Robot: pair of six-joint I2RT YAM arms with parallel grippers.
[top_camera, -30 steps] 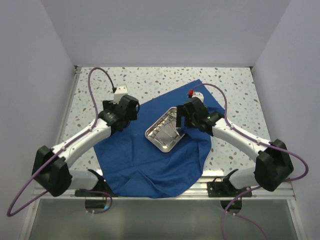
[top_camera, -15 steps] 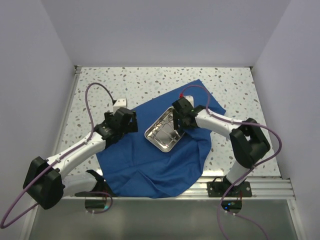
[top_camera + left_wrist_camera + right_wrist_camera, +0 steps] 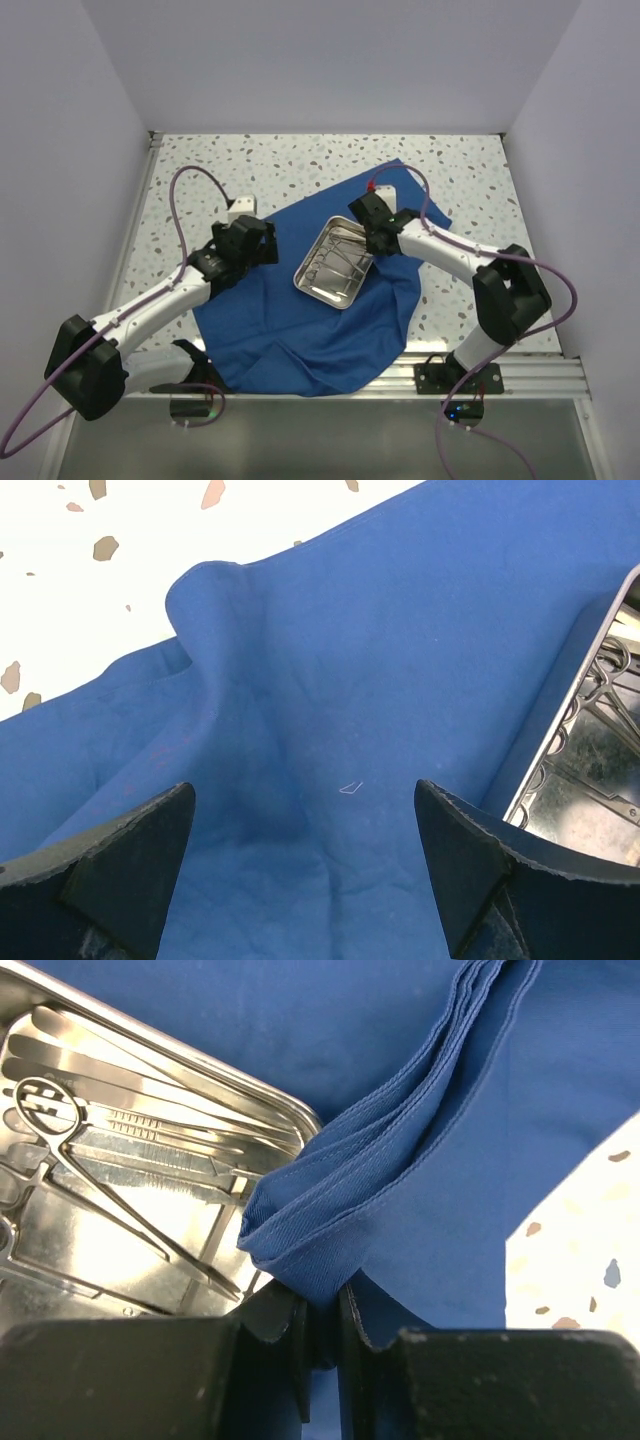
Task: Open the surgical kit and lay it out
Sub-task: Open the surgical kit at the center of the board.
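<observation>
Clamping a folded edge of the blue cloth [image 3: 420,1140] just beside the steel tray [image 3: 90,1245] of instruments [image 3: 120,1130], the right pincer [image 3: 320,1308] grips it, while the left pincer [image 3: 300,825] hangs spread wide over cloth left of the tray.

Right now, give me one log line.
left claw: open over cloth | right claw: shut on cloth fold by tray | instruments: in tray

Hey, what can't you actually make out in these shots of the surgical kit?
Top view: instruments too small to count.
Left wrist view: steel tray cut off by right edge.
Right wrist view: tray's near corner hidden under blue cloth fold held in right pincer.
</observation>
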